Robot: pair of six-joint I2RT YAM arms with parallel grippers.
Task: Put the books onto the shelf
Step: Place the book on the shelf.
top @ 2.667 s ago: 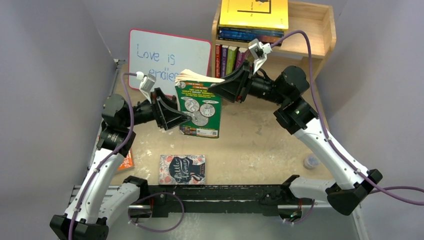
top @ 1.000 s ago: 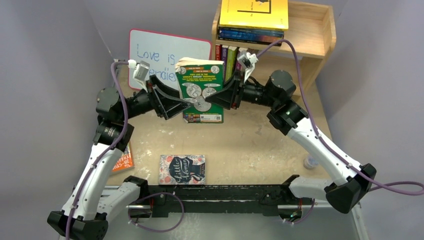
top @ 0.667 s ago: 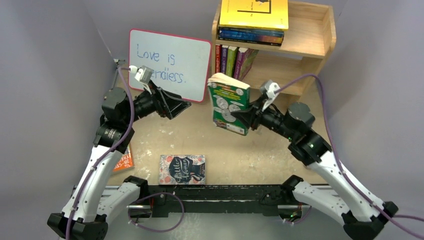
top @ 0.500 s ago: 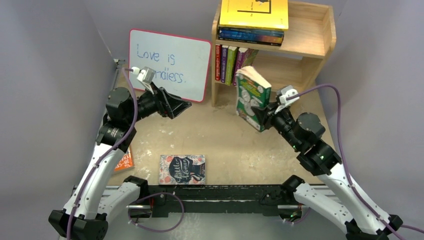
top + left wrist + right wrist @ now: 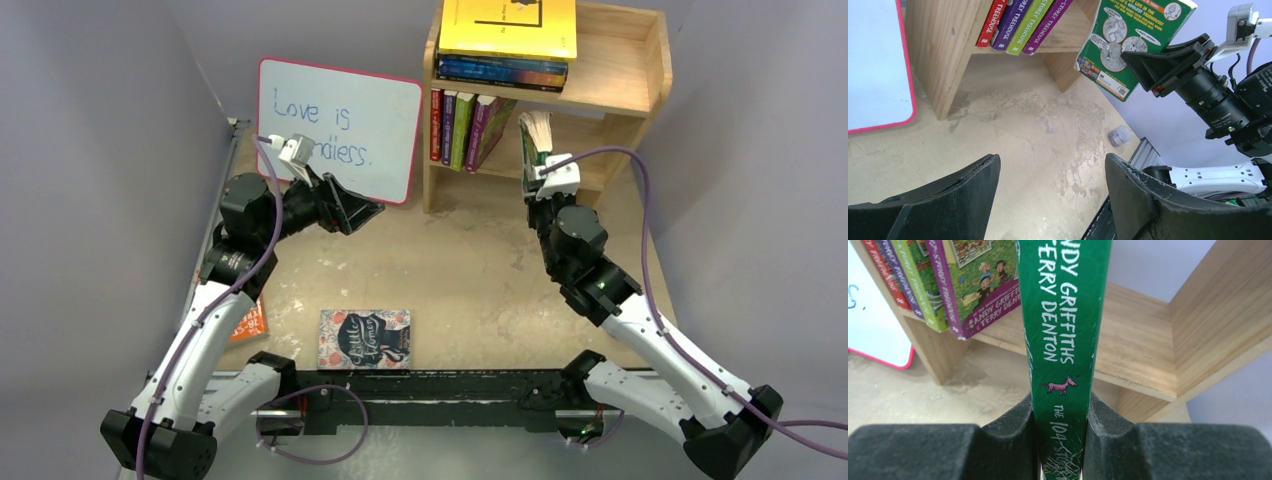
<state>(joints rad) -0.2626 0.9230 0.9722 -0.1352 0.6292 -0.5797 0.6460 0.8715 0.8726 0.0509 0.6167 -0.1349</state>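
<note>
The right claw (image 5: 1060, 440) is clamping the green Griffiths-Denton paperback (image 5: 1063, 340) by its spine, upright before the wooden shelf's (image 5: 1148, 355) lower tier. The left claw (image 5: 1050, 200) is gaping wide, holding nothing, above the bench (image 5: 1023, 135).

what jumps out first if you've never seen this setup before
The green book clamped upright in the right gripper, held up at the lower tier of the wooden shelf beside four leaning books. Next, the pink-edged whiteboard reading "Love is endless" at the back left, with the left gripper open before it, and the floral book lying flat near the arms.
</note>
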